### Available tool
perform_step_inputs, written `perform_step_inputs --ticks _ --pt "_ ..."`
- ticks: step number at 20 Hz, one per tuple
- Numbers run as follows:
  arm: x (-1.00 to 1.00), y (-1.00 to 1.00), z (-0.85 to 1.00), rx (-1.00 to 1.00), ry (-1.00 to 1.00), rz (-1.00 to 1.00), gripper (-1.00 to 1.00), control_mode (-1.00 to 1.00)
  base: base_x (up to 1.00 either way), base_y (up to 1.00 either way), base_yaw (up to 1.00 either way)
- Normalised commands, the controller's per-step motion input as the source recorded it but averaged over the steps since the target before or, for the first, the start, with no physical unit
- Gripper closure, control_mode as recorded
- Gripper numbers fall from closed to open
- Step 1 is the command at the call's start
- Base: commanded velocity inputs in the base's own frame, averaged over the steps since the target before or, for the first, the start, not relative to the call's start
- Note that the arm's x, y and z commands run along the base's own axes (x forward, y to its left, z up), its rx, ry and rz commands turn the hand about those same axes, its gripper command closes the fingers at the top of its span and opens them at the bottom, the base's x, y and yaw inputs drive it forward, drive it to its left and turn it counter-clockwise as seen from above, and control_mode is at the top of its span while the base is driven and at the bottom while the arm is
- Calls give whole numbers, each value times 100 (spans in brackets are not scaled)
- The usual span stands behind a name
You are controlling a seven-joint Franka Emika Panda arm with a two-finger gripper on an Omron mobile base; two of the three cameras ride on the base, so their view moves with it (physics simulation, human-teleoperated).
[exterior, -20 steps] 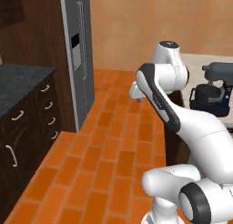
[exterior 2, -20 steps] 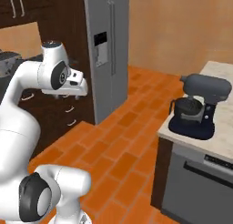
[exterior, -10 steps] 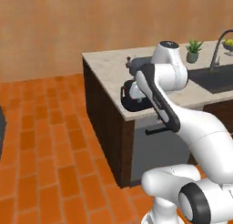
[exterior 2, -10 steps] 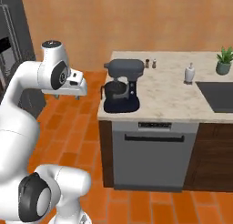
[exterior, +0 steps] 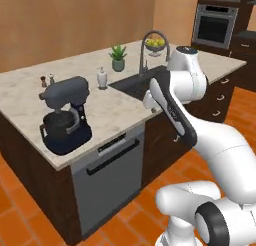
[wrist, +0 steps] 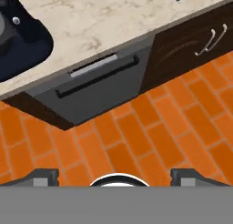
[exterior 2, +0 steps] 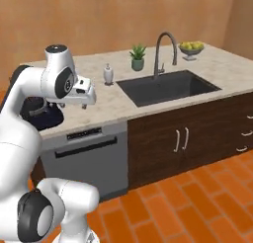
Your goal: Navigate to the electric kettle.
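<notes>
- At the bottom of the hand view, the gripper has its 2 dark fingertips set wide apart, near the 2 sides of that view.
- Between the tips show a round white part with a black rim and orange brick floor, the floor well below them; the gripper holds nothing and touches nothing.
- From the right base view, the white hand hangs in the air in front of the counter edge, just above the dishwasher, and is clear of both.
- Looking down, the hand view takes in the dishwasher's grey front with its dark bar handle, the marbled counter top above it, and the dark base of the stand mixer at the upper left corner.
- To the dishwasher's right are dark wood cabinet doors with 2 pale handles side by side.
- On the counter, the stand mixer sits near the front edge above the dishwasher's left end, with 2 small shakers behind it.
- Further along stand a white soap dispenser, a potted plant, a black sink with a tall curved faucet, and a bowl of yellow-green fruit.
- Beyond the counter's far end, the left base view shows a wall oven.
- Where the electric kettle stands cannot be told from these views.
</notes>
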Motion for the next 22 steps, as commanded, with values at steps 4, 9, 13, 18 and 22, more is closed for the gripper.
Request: perform_step_inputs --ticks 4,9,13,18,22 --pt "0 0 0 0 0 0 -100 100 80 -65 -66" --pt "0 0 0 0 0 0 -100 100 83 -35 -68" --pt "0 0 0 0 0 0 -100 100 99 -2 -62" --pt "0 0 0 0 0 0 -100 100 100 0 -57" --pt "0 0 0 0 0 0 -100 100 100 -1 -55"
